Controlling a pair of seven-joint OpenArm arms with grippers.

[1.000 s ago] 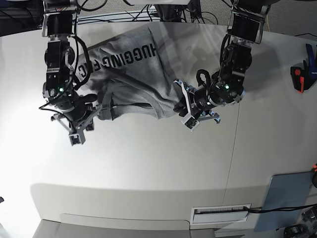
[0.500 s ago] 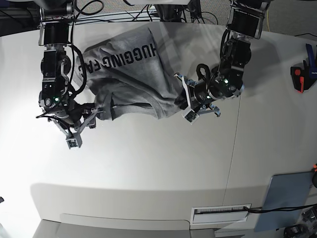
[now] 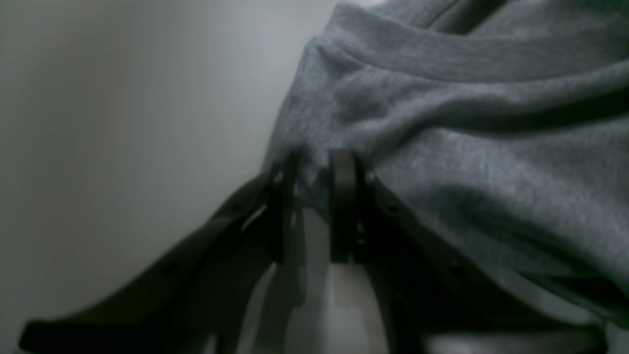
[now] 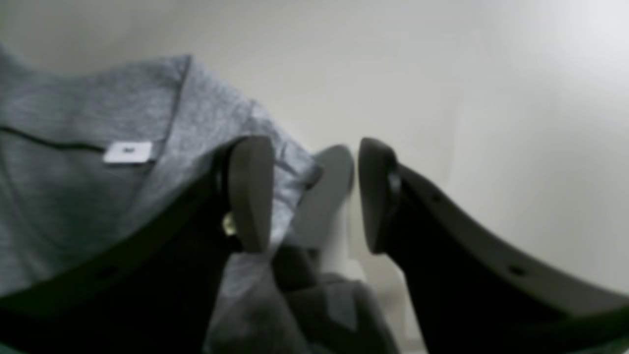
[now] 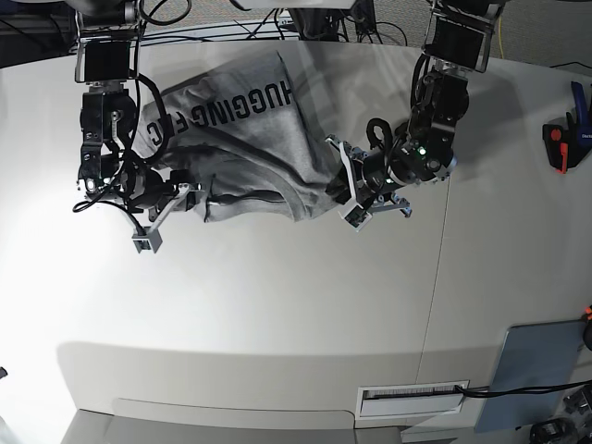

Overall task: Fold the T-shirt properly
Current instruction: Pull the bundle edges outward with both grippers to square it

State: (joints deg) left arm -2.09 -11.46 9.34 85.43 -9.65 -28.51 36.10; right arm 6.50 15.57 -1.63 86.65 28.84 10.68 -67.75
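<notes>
The heather-grey T-shirt (image 5: 250, 139) lies crumpled at the back of the table, black lettering facing up. My left gripper (image 5: 342, 192), on the base view's right, sits at the shirt's right edge. In the left wrist view the left gripper (image 3: 314, 164) is partly open at a fold of the T-shirt (image 3: 467, 147). My right gripper (image 5: 159, 220) is at the shirt's lower left corner. In the right wrist view the right gripper (image 4: 312, 152) is open, one finger (image 4: 250, 191) lying against the edge of the T-shirt (image 4: 98, 196). A small white tag (image 4: 128, 151) shows there.
A black and red tool (image 5: 558, 143) and a blue object (image 5: 583, 106) lie at the right edge. A grey pad (image 5: 538, 363) sits at the front right, with a labelled slot (image 5: 412, 398) beside it. Cables run along the back edge.
My right gripper has moved up and right, onto the shirt's lower left corner. My left gripper has shifted only slightly, still at the shirt's right edge.
</notes>
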